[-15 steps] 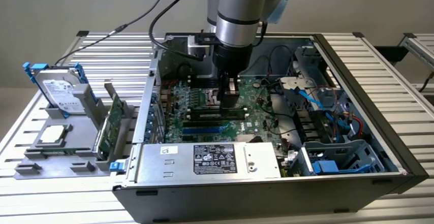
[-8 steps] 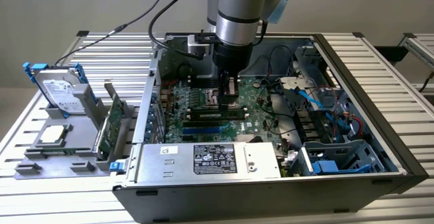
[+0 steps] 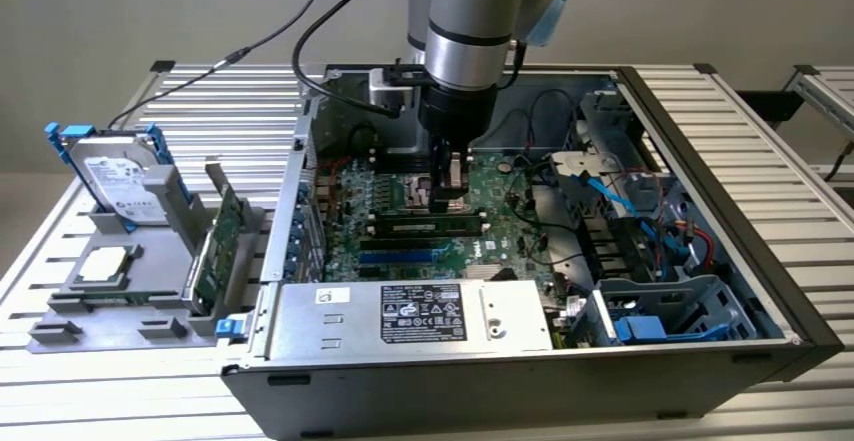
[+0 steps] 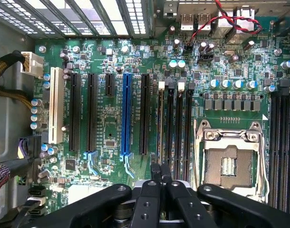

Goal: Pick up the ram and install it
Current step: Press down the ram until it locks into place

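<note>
- Tabletop (image 3: 747,101): slatted metal, carrying an open computer case (image 3: 467,401) that takes up the centre and right of the exterior view.
- Arm (image 3: 467,21) comes down from the top centre of the frame into the case, over the motherboard (image 4: 107,118).
- Power supply (image 3: 414,313) sits along the case's near edge, lower centre of the exterior view.
- Grey holder (image 3: 80,311) at the left of the frame, outside the case, carries the hard drive (image 3: 120,176) and the expansion card (image 3: 220,246). Both are well apart from the arm.
- Ram (image 3: 427,226): a dark stick lying in the memory slots (image 4: 176,123) at the frame's centre, just below the end effector. I can't tell if it's fully seated.
- End effector (image 3: 451,201): fingers pinched together. The wrist view shows the tips (image 4: 160,173) meeting right over the slot next to the CPU socket (image 4: 229,164). I can't tell if they touch the stick's top edge.
- Risk: a push that lands off the stick's edge or at a tilt would seat one end only, leaving the latches unclicked or the board flexed.
- Risk: the open CPU socket is just beside the fingers, so sideways drift could put the tips into its pins.
- Risk: loose cables at the centre right of the exterior view could snag the arm.
</note>
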Available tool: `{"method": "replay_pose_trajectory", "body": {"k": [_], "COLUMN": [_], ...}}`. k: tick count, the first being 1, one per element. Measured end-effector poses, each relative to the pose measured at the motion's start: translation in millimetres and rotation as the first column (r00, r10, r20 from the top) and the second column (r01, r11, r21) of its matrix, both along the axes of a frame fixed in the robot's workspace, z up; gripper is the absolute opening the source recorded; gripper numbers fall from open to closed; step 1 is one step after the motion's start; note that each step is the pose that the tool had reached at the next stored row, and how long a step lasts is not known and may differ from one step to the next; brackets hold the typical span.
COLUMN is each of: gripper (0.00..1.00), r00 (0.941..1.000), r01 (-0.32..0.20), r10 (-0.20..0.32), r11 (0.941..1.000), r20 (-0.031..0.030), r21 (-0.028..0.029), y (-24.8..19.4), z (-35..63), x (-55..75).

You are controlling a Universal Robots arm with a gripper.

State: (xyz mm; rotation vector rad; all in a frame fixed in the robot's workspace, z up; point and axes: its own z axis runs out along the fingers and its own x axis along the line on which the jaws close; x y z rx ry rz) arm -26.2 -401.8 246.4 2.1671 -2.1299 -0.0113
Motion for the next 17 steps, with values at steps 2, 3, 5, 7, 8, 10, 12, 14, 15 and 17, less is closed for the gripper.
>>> {"method": "replay_pose_trajectory", "body": {"k": [2,3,5,7,8,10,12,14,15,17], "gripper": [0.11,0.11,0.11,0.11,0.11,0.11,0.11,0.11,0.11,0.11], "r00": [1.0000,1.0000,1.0000,1.0000,1.0000,1.0000,1.0000,1.0000,1.0000,1.0000], "r01": [0.000,0.000,0.000,0.000,0.000,0.000,0.000,0.000,0.000,0.000], "r10": [0.000,0.000,0.000,0.000,0.000,0.000,0.000,0.000,0.000,0.000], "r11": [1.0000,1.0000,1.0000,1.0000,1.0000,1.0000,1.0000,1.0000,1.0000,1.0000], "r20": [0.0000,0.0000,0.0000,0.0000,0.0000,0.0021,0.0031,0.0032,0.0032,0.0032], "r21": [0.0000,0.0000,0.0000,0.0000,0.0000,-0.0001,-0.0002,-0.0004,-0.0007,-0.0016], "y": [0.0,0.0,0.0,0.0,0.0,0.0,0.1,0.2,0.4,0.8], "z": [0.0,0.0,0.0,0.0,0.0,-0.6,-2.9,-5.5,-6.4,-9.0], "x": [0.0,0.0,0.0,0.0,0.0,-4.6,-7.4,-7.5,-7.5,-7.6]}}
